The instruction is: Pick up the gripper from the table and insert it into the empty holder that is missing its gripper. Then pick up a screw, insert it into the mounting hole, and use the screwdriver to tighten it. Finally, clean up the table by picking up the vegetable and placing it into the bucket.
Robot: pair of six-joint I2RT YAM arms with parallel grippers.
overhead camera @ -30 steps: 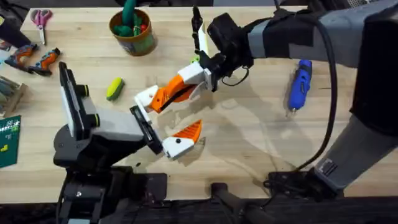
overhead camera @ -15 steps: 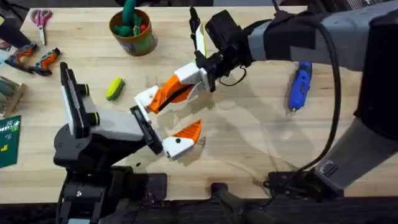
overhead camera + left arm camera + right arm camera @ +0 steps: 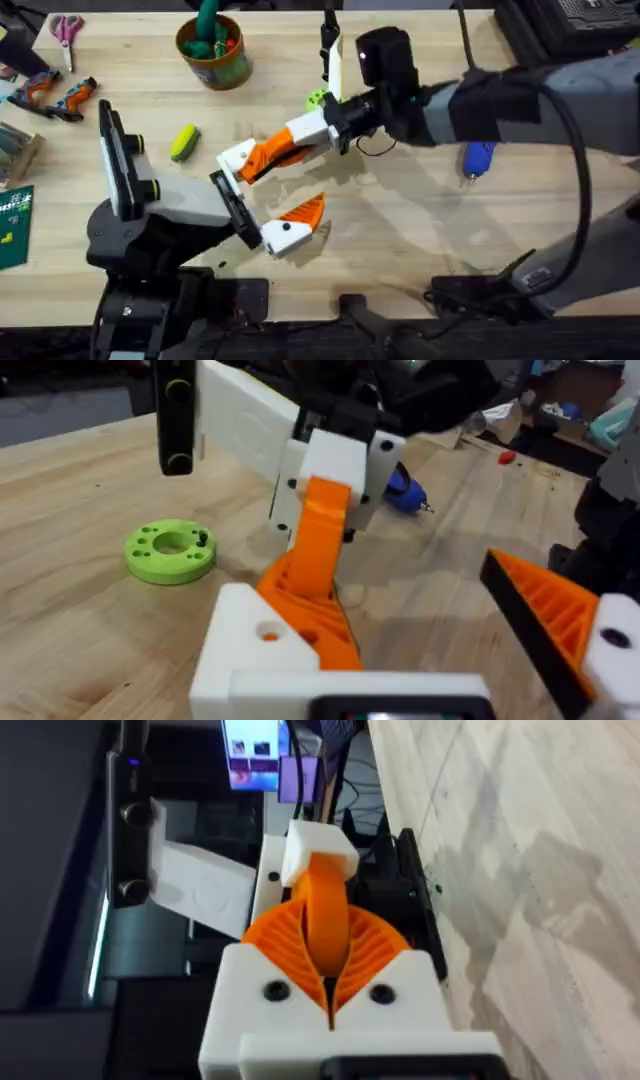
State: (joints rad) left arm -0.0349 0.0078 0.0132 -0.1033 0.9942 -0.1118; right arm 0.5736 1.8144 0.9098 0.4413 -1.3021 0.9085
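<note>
The loose orange gripper (image 3: 268, 153) is pinched by my right gripper (image 3: 293, 143), which is shut on it. Its far end meets the plain white holder (image 3: 233, 156) on my left arm's jaw. In the left wrist view the orange gripper (image 3: 318, 550) leans onto the holder (image 3: 245, 645). My left gripper (image 3: 268, 190) is open, and its other finger carries an orange tip (image 3: 305, 211). The blue screwdriver (image 3: 478, 157) lies to the right, partly under the right arm. The yellow-green vegetable (image 3: 184, 142) lies to the left. The bucket (image 3: 213, 48) stands at the back.
A flat green disc (image 3: 317, 98) lies behind the right gripper. Scissors (image 3: 67, 28) and orange-and-black hand tools (image 3: 55, 95) are at the far left. A green board (image 3: 14, 225) sits on the left edge. The right arm spans the table's right half.
The right arm has swung to the right and lower, now covering part of the screwdriver and uncovering the green disc. Its gripper still holds the orange gripper at the holder.
</note>
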